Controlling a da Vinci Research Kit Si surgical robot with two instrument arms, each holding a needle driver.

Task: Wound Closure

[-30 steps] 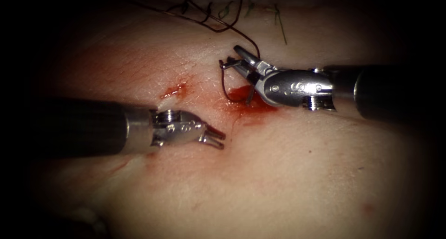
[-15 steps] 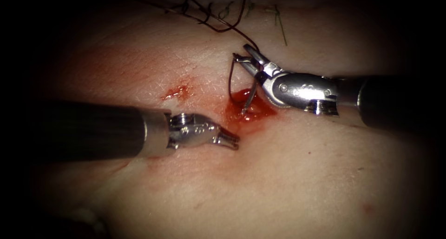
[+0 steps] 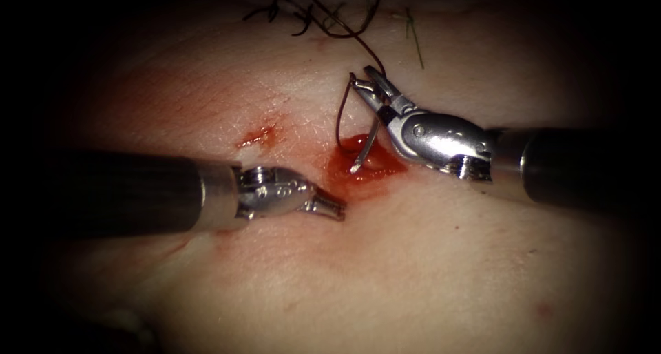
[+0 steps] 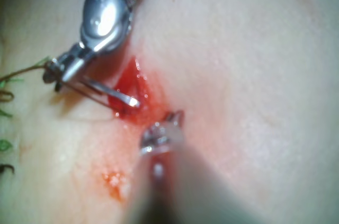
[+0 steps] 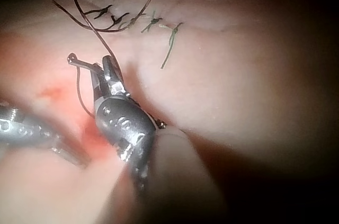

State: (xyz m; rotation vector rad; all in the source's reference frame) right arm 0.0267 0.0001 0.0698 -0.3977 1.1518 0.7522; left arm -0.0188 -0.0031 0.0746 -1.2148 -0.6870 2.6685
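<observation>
Landmark for this entry: the pool of red fluid [image 3: 361, 162] in the pale pink pork-belly tissue [image 3: 427, 271].

Right tool [image 3: 367, 84], a small silver wristed needle driver on a dark shaft, sits just beyond and to the endoscope-right of the pool. Its jaws are closed on the curved steel needle [image 3: 365, 146], gripping it near the swaged tail end, where the dark brown thread [image 3: 358, 40] joins. From the jaws one part of the thread arcs as a thin dark curve down to the pool's left edge; the needle's bright pointed end lies over the middle of the pool. Whether the tip touches the fluid or hovers just above it cannot be told. In the left wrist view the needle [image 4: 108, 91] crosses the pool with its bright tip at the centre, the right tool [image 4: 61, 70] clamped on its other end.

Left tool [image 3: 335, 207], a matching silver needle driver, rests just short of the pool on its endoscope-left side. Jaws nearly closed, nothing between them.

Thread runs from the needle's tail away from the pool toward a row of dark and green knotted stitches [image 5: 151, 23] well beyond it.
</observation>
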